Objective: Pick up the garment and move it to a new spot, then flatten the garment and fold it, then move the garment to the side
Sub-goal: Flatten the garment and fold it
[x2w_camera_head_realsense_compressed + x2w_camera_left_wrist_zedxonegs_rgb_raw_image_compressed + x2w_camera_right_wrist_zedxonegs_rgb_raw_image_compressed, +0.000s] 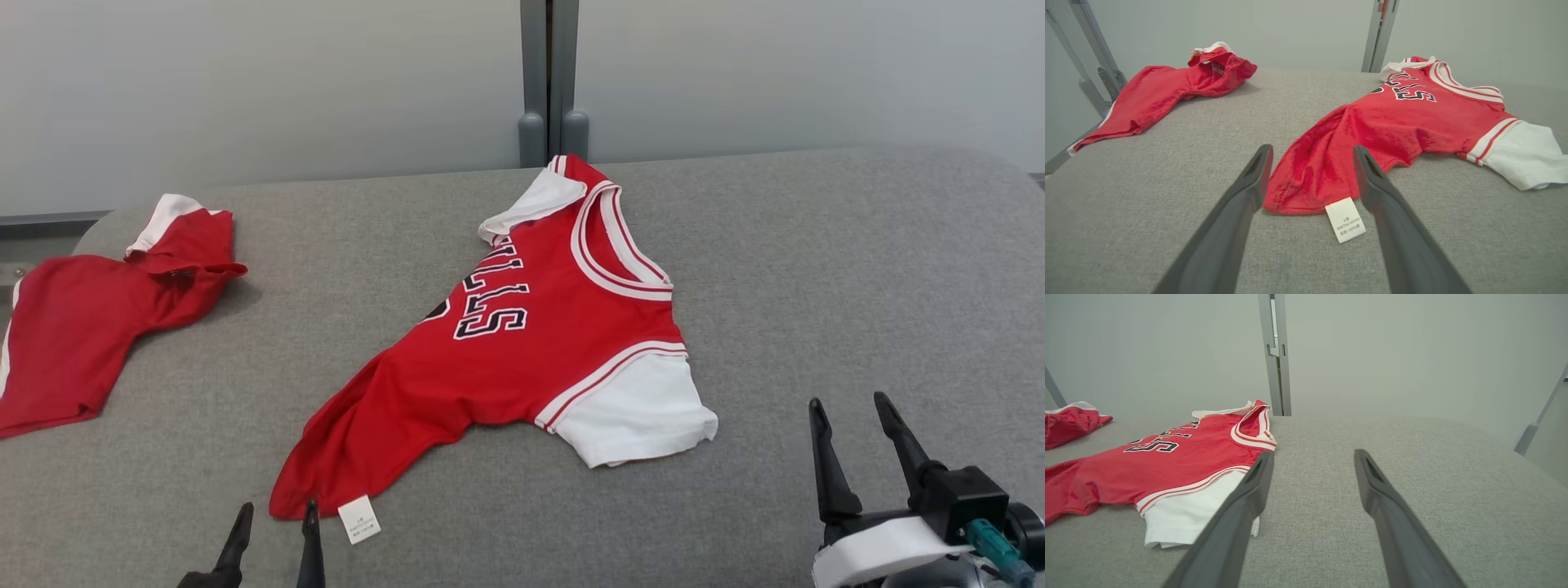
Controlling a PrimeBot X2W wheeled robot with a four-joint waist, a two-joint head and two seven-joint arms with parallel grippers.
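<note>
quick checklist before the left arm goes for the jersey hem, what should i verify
1. left gripper fingers open: ok
2. right gripper fingers open: ok
3. left gripper lined up on the jersey hem beside the label: ok
4. jersey lying flat: not ok, hem end bunched
5. second red garment apart from jersey: ok
6. bare table to the jersey's right: ok

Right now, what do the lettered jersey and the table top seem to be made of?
The lettered jersey looks like soft matte knit cloth, maybe cotton: it creases and drapes limply. The table top looks like grey woven upholstery fabric, matte: a flecked weave shows.
</note>
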